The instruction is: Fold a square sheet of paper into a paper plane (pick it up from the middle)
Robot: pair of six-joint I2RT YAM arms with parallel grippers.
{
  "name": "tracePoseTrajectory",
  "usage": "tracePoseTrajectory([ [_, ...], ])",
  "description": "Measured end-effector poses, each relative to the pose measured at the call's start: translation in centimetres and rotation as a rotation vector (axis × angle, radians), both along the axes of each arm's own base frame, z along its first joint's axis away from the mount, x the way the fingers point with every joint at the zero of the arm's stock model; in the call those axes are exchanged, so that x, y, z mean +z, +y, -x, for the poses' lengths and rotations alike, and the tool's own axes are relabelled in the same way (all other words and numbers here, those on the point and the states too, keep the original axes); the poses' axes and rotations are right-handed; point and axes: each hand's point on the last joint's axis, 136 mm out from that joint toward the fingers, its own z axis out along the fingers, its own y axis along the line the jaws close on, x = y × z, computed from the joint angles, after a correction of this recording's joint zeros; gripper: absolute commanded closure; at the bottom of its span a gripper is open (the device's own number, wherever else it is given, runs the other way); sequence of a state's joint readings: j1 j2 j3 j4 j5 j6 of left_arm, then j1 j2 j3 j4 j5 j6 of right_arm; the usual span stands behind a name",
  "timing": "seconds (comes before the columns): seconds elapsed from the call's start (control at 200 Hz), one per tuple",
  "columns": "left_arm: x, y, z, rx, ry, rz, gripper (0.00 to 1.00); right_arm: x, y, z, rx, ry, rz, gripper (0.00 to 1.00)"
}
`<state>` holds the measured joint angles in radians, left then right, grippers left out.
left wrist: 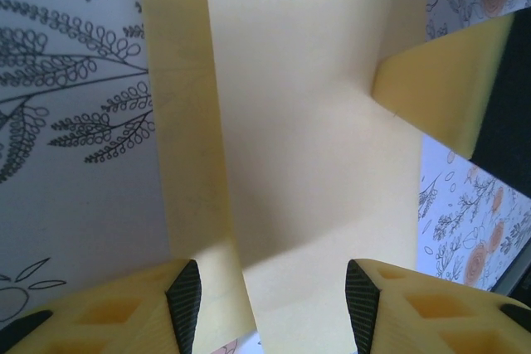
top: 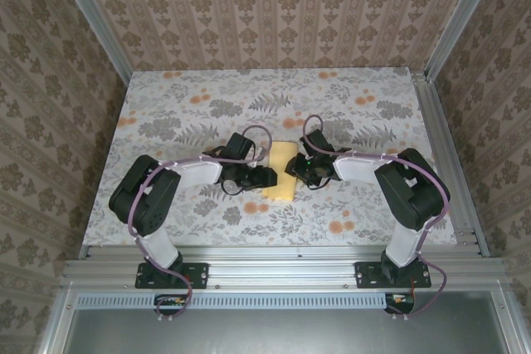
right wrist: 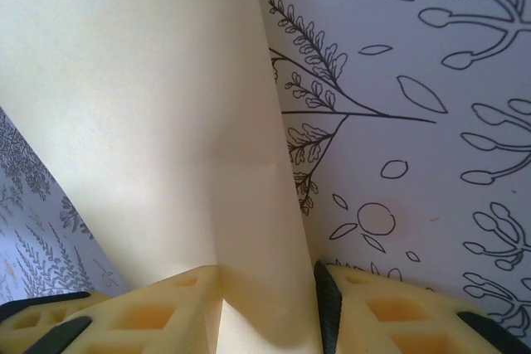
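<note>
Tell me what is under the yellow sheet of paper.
The flowered cloth shows around the square sheet of paper, so it likely runs beneath. The patch directly under the sheet is covered and cannot be seen.

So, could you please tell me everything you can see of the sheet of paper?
The sheet of paper is thin, plain pale yellow and unmarked. It is folded into a narrow strip of overlapping layers and lies on the flower-print cloth mid-table, running away from the arms. The left pincer stands open astride one long side. The right pincer flanks the other, and whether it pinches the paper cannot be told.
</note>
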<state>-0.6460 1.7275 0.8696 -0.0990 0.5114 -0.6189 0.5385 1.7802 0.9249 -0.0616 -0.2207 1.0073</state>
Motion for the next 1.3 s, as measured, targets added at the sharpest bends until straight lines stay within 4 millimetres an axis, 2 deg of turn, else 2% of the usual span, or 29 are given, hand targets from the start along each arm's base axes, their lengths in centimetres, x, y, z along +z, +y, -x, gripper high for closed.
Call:
tracePoseTrajectory([
  [0.6, 0.0, -0.4, 0.1, 0.048, 0.008, 0.058, 0.46, 0.3, 0.7, -0.9, -0.037, -0.033, 0.044, 0.58],
  [0.855, 0.2, -0.5, 1.6, 0.039, 0.046, 0.063, 0.46, 0.2, 0.5, -0.9, -0.051, -0.033, 0.052, 0.58],
  [1.3, 1.0, -0.3, 2.1, 0.04, 0.072, 0.066, 0.45, 0.1, 0.3, -1.1, -0.07, -0.041, 0.072, 0.6],
])
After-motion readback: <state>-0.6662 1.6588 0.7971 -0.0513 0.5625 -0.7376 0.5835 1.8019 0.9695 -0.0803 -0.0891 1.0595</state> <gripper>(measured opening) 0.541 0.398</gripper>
